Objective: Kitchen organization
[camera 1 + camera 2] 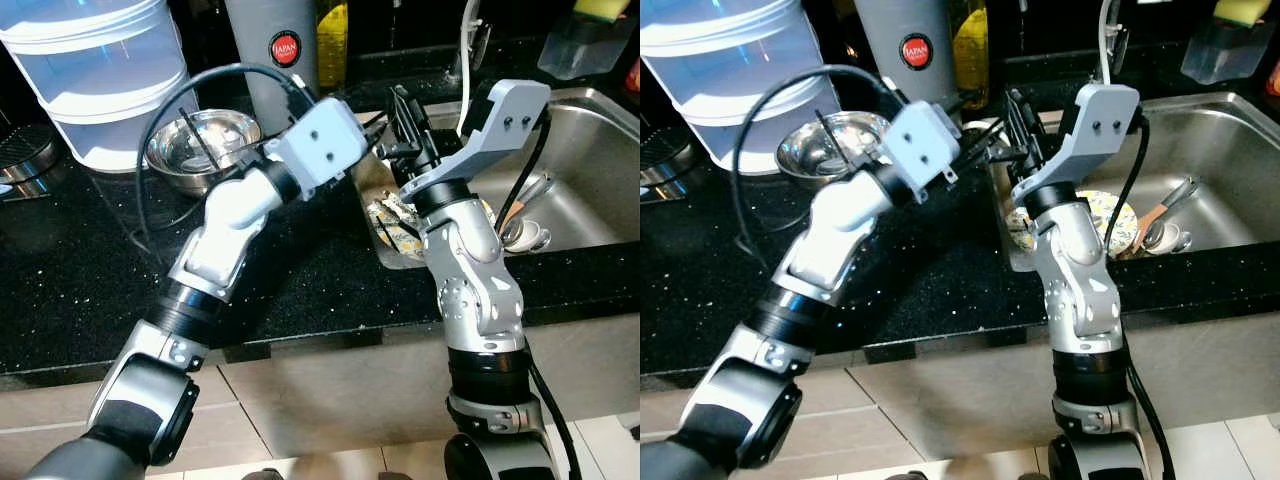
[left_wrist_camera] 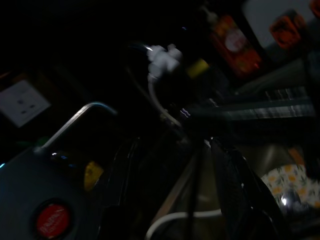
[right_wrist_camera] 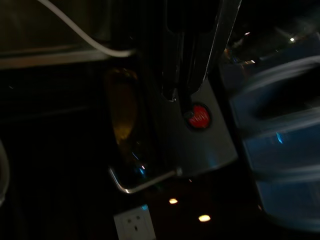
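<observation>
Sink (image 1: 590, 150) sits at my right, set into black speckled counter (image 1: 80, 280), and inside it a floral patterned plate (image 1: 1110, 215) lies at the near left corner with a wooden-handled utensil (image 1: 1155, 222) and a metal utensil (image 1: 535, 187) just beside it toward the right. My right gripper (image 1: 405, 125) is raised over the sink's left rim, black fingers pointing away from me toward the back of the counter; I can't tell whether they're parted or closed, too dark and overlapped. My left gripper (image 1: 985, 140) reaches across from the left and meets that same spot by the sink rim, fingers mostly hidden behind the wrist housing, so its state can't be told either. Behind the two grippers stands a tall grey steel canister (image 1: 270, 50) with a round red label (image 1: 285, 48), and a yellow bottle (image 1: 333, 40) just beside it. Left of the canister a shiny metal bowl (image 1: 200, 145) rests on the counter, touching or nearly touching a big translucent plastic container (image 1: 100, 70) at the far left. A white faucet hose (image 1: 468, 45) rises behind the sink. A clear plastic holder with a yellow-green sponge (image 1: 600, 10) sits at the back right corner. The right wrist view is dim: canister, red label, a wall socket (image 3: 131, 221).
</observation>
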Robot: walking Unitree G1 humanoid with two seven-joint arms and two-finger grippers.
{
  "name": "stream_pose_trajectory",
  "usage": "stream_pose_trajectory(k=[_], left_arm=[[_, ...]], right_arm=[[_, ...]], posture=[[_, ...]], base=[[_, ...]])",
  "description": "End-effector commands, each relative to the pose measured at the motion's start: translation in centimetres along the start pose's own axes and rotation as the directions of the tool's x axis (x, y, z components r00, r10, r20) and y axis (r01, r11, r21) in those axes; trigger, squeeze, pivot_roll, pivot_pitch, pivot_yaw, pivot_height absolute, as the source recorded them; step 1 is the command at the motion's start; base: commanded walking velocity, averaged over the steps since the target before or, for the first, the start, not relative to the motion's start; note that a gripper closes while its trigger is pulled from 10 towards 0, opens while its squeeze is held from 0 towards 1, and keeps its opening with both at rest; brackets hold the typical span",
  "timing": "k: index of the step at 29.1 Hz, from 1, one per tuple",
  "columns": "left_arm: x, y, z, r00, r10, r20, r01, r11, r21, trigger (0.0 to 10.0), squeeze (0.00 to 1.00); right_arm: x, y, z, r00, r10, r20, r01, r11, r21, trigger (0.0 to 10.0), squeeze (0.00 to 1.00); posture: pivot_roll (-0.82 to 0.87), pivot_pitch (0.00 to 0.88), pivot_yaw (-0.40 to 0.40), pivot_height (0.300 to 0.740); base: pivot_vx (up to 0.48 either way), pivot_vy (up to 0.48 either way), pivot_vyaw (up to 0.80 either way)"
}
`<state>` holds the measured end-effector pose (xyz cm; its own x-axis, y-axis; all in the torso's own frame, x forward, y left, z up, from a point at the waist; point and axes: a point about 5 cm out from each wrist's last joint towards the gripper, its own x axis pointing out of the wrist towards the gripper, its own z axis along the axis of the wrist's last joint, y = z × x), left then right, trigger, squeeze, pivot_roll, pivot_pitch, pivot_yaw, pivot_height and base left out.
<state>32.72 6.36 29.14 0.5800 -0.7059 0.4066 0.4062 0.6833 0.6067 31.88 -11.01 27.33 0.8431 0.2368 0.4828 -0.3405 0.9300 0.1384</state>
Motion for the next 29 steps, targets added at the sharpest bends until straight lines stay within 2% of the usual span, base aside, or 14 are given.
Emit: stream_pose_trajectory(k=[1,2,4,5,6,7,8,9,13,15,17,22,26,29], left_arm=[[-1.7,1.1,-0.5,0.994,0.102,-0.048,-0.107,0.989,-0.107,10.0,0.0],[-1.7,1.1,-0.5,0.994,0.102,-0.048,-0.107,0.989,-0.107,10.0,0.0],[-3.2,1.5,-0.9,0.981,0.169,-0.096,-0.185,0.961,-0.204,10.0,0.0],[-3.2,1.5,-0.9,0.981,0.169,-0.096,-0.185,0.961,-0.204,10.0,0.0],[-4.0,1.4,-1.2,0.971,0.199,-0.131,-0.227,0.94,-0.253,10.0,0.0],[-4.0,1.4,-1.2,0.971,0.199,-0.131,-0.227,0.94,-0.253,10.0,0.0],[-4.7,1.4,-1.7,0.957,0.232,-0.171,-0.274,0.916,-0.293,10.0,0.0],[-5.8,1.9,-2.5,0.912,0.322,-0.252,-0.396,0.85,-0.347,10.0,0.0],[-6.3,2.5,-2.9,0.884,0.366,-0.293,-0.452,0.829,-0.329,10.0,0.0],[-6.6,3.2,-3.0,0.851,0.412,-0.327,-0.509,0.801,-0.315,10.0,0.0],[-6.7,3.2,-2.9,0.845,0.412,-0.34,-0.516,0.794,-0.321,10.0,0.0],[-6.7,3.0,-3.0,0.834,0.408,-0.372,-0.523,0.801,-0.292,10.0,0.0],[-6.6,3.0,-3.2,0.817,0.421,-0.394,-0.545,0.787,-0.289,10.0,0.0],[-6.3,3.0,-3.0,0.825,0.414,-0.385,-0.534,0.796,-0.286,10.0,0.0]], right_arm=[[0.2,-0.7,0.0,1.0,-0.024,0.005,0.024,0.999,-0.034,10.0,0.0],[0.2,-0.7,0.0,1.0,-0.024,0.005,0.024,0.999,-0.034,10.0,0.0],[0.3,-1.4,0.2,0.999,-0.038,0.008,0.038,0.998,-0.049,10.0,0.0],[0.3,-1.4,0.2,0.999,-0.038,0.008,0.038,0.998,-0.049,10.0,0.0],[0.4,-1.6,0.2,0.999,-0.039,0.009,0.039,0.998,-0.052,10.0,0.0],[0.4,-1.6,0.2,0.999,-0.039,0.009,0.039,0.998,-0.052,10.0,0.0],[0.6,-1.8,0.2,0.999,-0.033,0.004,0.034,0.998,-0.057,10.0,0.0],[0.8,-2.0,0.0,1.0,-0.026,-0.005,0.025,0.998,-0.052,10.0,0.0],[0.9,-2.1,-0.1,1.0,-0.026,-0.009,0.026,0.999,-0.032,10.0,0.0],[1.1,-2.2,-0.1,1.0,-0.029,-0.006,0.029,1.0,0.001,10.0,0.0],[1.1,-2.2,-0.1,1.0,-0.029,-0.005,0.029,1.0,0.004,10.0,0.0],[1.2,-2.3,-0.1,1.0,-0.03,-0.003,0.03,1.0,0.003,10.0,0.0],[1.2,-2.5,-0.1,0.999,-0.036,-0.003,0.036,0.999,-0.001,10.0,0.0],[1.1,-2.6,-0.1,0.999,-0.038,-0.004,0.038,0.999,-0.003,10.0,0.0]], posture=[[0.06,0.035,0.047,0.74],[0.06,0.035,0.047,0.74],[0.07,0.039,0.037,0.74],[0.07,0.039,0.037,0.74],[0.08,0.041,0.028,0.74],[0.08,0.041,0.028,0.74],[0.09,0.043,0.021,0.74],[0.09,0.046,0.011,0.74],[0.1,0.05,0.0,0.74],[0.1,0.05,0.0,0.74],[0.11,0.051,-0.002,0.74],[0.11,0.051,-0.002,0.74],[0.09,0.053,0.006,0.74],[0.09,0.054,0.01,0.74]], base=[[0.0,0.0,0.0],[0.0,0.0,0.0],[0.0,0.0,0.0],[0.0,0.0,0.0],[0.0,0.0,0.0],[0.0,0.0,0.0],[0.0,0.0,0.0],[0.0,0.0,0.0],[0.0,0.0,0.0],[0.0,0.0,0.0],[0.0,0.0,0.0],[0.0,0.0,0.0],[0.0,-0.465,0.0],[0.0,-0.461,0.0]])
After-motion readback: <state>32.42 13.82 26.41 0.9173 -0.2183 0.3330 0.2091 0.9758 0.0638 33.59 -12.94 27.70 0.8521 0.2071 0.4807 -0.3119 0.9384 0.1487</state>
